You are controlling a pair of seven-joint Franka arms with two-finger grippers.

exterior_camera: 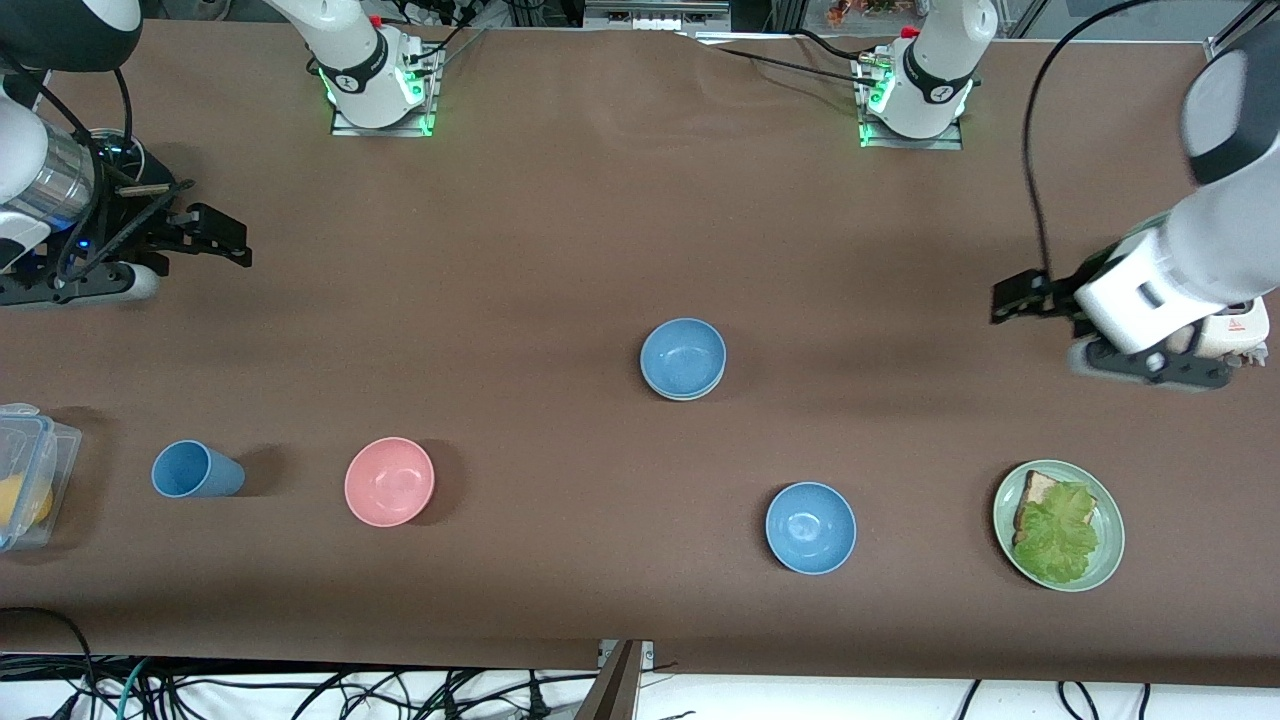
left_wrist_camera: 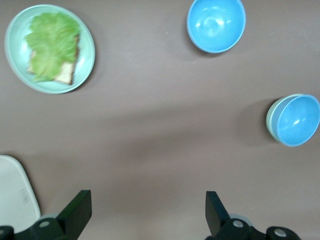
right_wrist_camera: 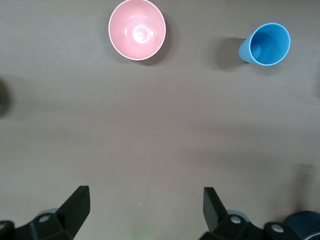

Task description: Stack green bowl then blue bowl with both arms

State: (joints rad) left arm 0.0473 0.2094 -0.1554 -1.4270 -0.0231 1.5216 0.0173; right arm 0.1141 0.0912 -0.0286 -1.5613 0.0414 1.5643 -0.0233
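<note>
A blue bowl [exterior_camera: 683,355] sits nested in the pale green bowl [exterior_camera: 684,398] at the table's middle; only the green rim shows under it. The left wrist view shows the same pair, the blue bowl [left_wrist_camera: 298,120] inside the green bowl [left_wrist_camera: 270,118]. A second blue bowl [exterior_camera: 811,527] stands alone nearer the front camera and also shows in the left wrist view [left_wrist_camera: 216,25]. My left gripper [exterior_camera: 1012,299] hangs open and empty over bare table at the left arm's end [left_wrist_camera: 147,200]. My right gripper [exterior_camera: 228,240] hangs open and empty over bare table at the right arm's end [right_wrist_camera: 146,196].
A pink bowl [exterior_camera: 389,481] and a blue cup [exterior_camera: 196,470] stand toward the right arm's end. A clear container [exterior_camera: 27,475] sits at that table edge. A green plate [exterior_camera: 1105,560] with bread and lettuce lies toward the left arm's end, and a white object [exterior_camera: 1238,328] lies by the left gripper.
</note>
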